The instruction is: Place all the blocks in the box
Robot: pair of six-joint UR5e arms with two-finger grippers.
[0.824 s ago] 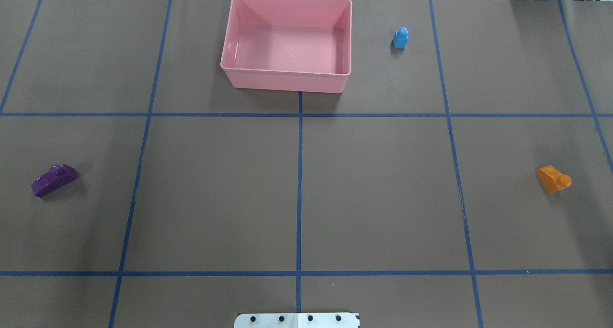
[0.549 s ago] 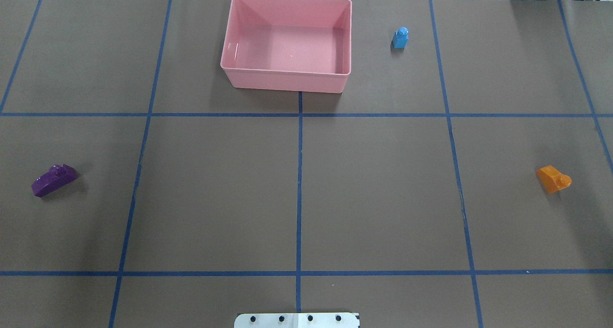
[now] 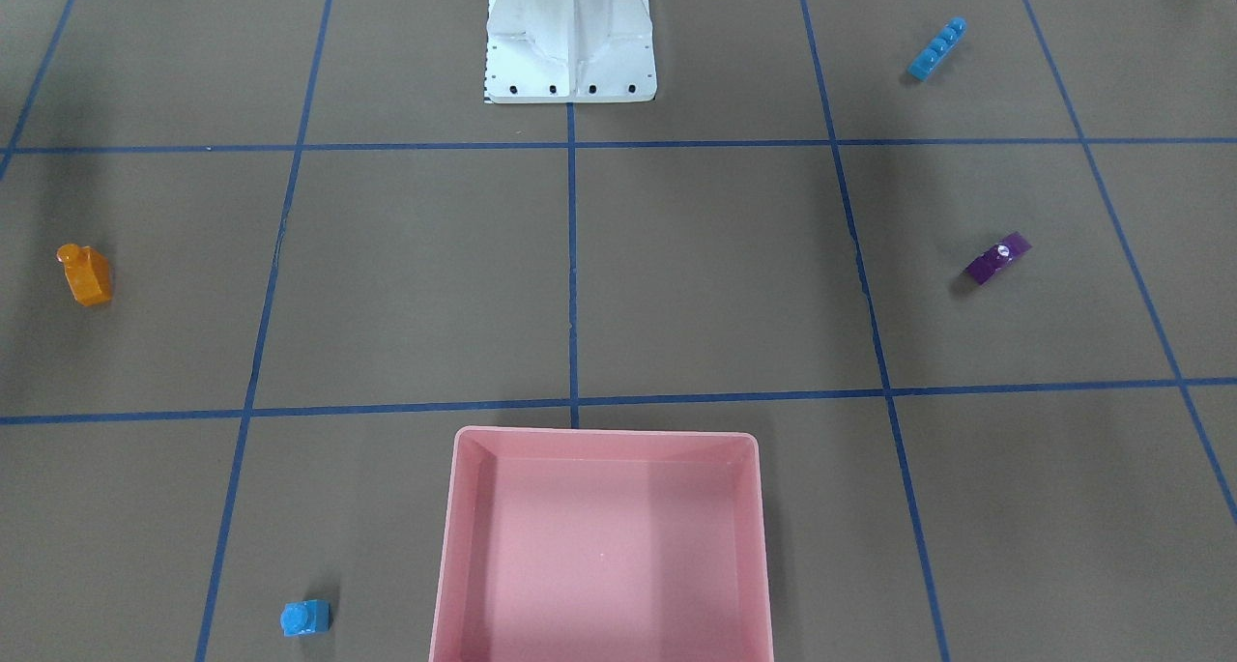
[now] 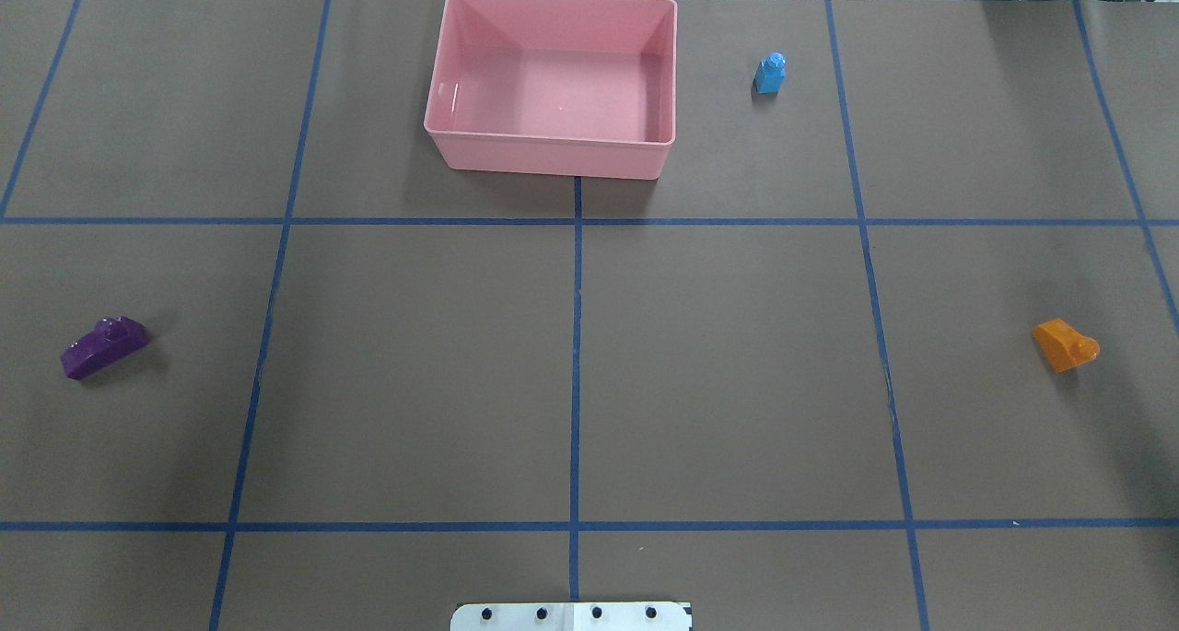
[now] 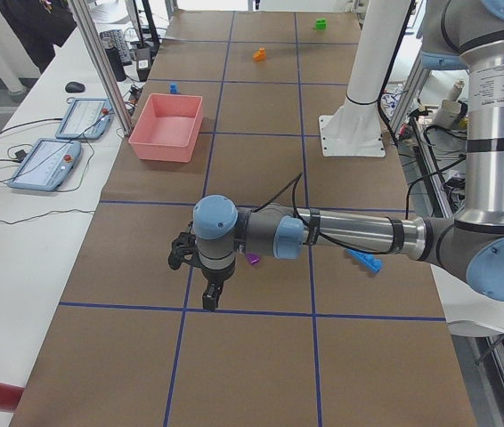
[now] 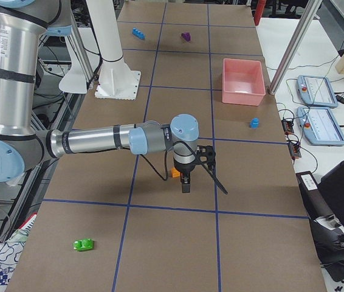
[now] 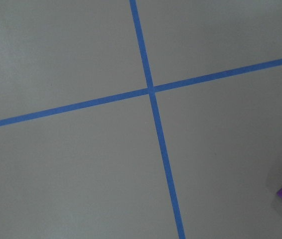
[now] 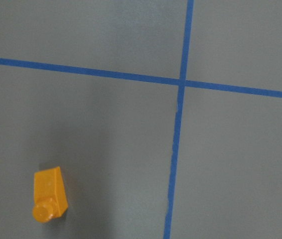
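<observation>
The pink box (image 4: 543,138) stands empty at the table's far middle, but at the near middle in the front view (image 3: 604,436). The purple block (image 4: 104,346) lies far left, the orange block (image 4: 1065,344) far right, and the tiny blue block (image 4: 770,73) right of the box. The long blue block (image 3: 936,49) lies near the robot's left side. The green block (image 6: 84,245) lies at the table's right end. My left gripper (image 5: 209,298) hangs near the purple block (image 5: 254,259). My right gripper (image 6: 185,182) hangs beside the orange block (image 6: 175,173). I cannot tell whether either is open.
The white robot base (image 3: 570,43) stands at the table's near middle. Blue tape lines divide the brown table into squares. Tablets (image 5: 60,142) and cables lie beyond the far edge.
</observation>
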